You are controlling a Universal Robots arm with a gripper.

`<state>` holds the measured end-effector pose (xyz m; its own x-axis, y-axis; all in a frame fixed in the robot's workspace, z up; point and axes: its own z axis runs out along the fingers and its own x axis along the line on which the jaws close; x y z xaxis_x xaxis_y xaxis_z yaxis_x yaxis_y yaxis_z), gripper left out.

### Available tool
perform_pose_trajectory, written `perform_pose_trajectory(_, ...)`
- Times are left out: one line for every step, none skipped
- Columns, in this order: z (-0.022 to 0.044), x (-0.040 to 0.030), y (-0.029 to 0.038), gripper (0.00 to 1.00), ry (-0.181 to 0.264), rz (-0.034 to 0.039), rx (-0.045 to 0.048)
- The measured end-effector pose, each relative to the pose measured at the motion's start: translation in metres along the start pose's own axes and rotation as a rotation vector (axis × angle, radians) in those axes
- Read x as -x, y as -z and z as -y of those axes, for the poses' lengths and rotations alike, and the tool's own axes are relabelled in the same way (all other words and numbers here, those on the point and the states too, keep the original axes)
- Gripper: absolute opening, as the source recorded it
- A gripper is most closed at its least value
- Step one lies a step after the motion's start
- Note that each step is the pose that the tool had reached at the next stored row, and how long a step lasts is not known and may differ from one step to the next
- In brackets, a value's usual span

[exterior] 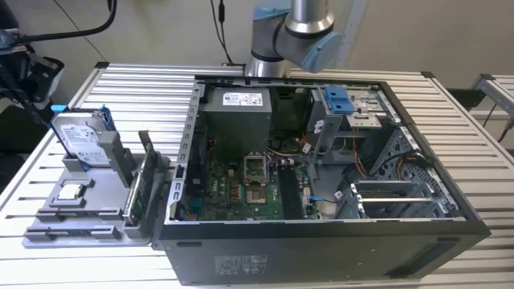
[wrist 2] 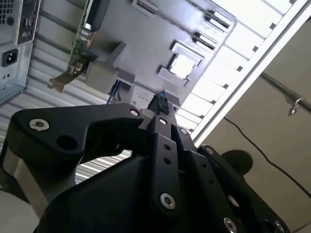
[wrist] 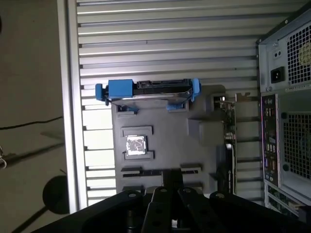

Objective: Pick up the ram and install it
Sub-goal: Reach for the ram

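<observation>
**Ram in its tray slot, gripper high above**

The black, linked-metal gripper [wrist: 171, 178] is seen with its jaws drawn together and nothing held between them. The long, thin, dark green-black ram [wrist: 150, 171] is lodged in a slot of the grey plastic parts tray [wrist: 170, 121], well below the gripper's tip. A silver hard drive in a blue frame [wrist: 146, 88] is held on the same tray, and an open black computer case [exterior: 321, 253] is set beside it.

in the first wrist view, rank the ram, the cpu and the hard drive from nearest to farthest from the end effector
1. hard drive: blue-framed, standing up from the grey tray.
2. CPU: in the tray's square seat, between the ram and the hard drive.
3. ram: in its slot on the tray, well below the end effector.
</observation>
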<state>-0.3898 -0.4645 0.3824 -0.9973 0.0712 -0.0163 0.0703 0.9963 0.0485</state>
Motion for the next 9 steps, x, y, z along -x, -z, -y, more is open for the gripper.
perform_pose_trajectory(0.0003, 0.0003, -0.0003, 0.11, 0.0, -0.0006, 0.0)
perform_pose_trajectory(0.0009, 0.0004, -0.0006, 0.11, 0.0, -0.0013, 0.0001)
perform_pose_trajectory(0.0017, 0.0006, -0.0008, 0.11, 0.0, -0.002, -0.0001)
perform_pose_trajectory(0.0024, 0.0008, -0.0011, 0.11, 0.0, -0.0026, -0.0002)
perform_pose_trajectory(0.0031, 0.001, -0.0016, 0.11, 0.0, -0.0032, -0.0001)
perform_pose_trajectory(0.004, 0.0012, -0.0021, 0.11, 0.0, -0.0039, -0.0002)
perform_pose_trajectory(0.0054, 0.0014, -0.0023, 0.11, 0.0, -0.0046, -0.0004)
perform_pose_trajectory(0.0069, 0.0016, -0.0028, 0.11, 0.0, -0.005, -0.0003)
perform_pose_trajectory(0.0091, 0.0017, -0.0033, 0.11, 0.0, -0.0054, -0.0003)
